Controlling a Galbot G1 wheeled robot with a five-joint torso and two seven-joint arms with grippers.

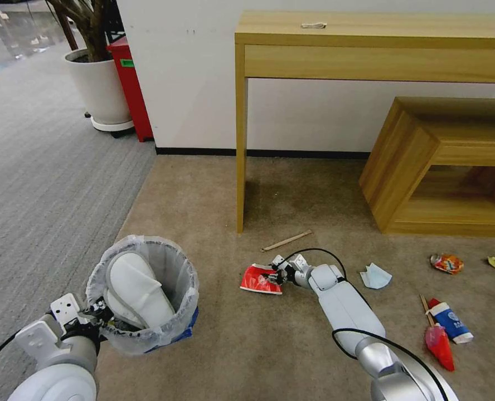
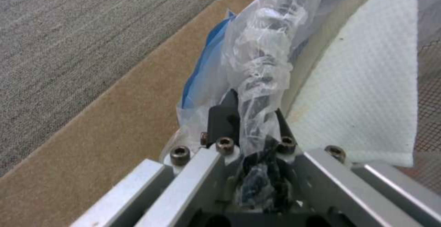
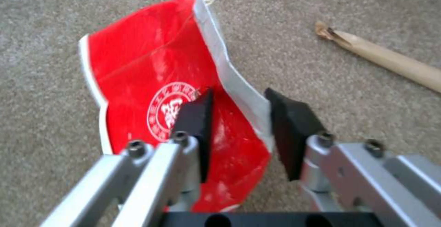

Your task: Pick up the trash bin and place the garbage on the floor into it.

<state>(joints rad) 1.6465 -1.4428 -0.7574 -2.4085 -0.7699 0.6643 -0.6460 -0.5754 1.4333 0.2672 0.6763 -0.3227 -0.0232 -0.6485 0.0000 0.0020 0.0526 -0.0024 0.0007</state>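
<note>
Black rubber pads of the right gripper (image 3: pixel 236 123) stand apart, straddling the white rim of a flattened red paper cup (image 3: pixel 161 92) on beige carpet (image 3: pixel 344 123). Left gripper (image 2: pixel 250 123) clamps the bag-lined blue bin (image 1: pixel 147 301); its fingertips are hidden under plastic.

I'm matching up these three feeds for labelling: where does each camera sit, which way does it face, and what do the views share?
Head view: on the robot's head, looking forward and down at the floor; both arms show, left gripper on the trash bin, right gripper at the red paper cup.
Left wrist view: looks along its fingers, clamped on the bin's bagged rim, white slipper inside.
Right wrist view: looks down past open pads astride the cup's edge.
Shared: head and right wrist views both show the cup and wooden stick.
</note>
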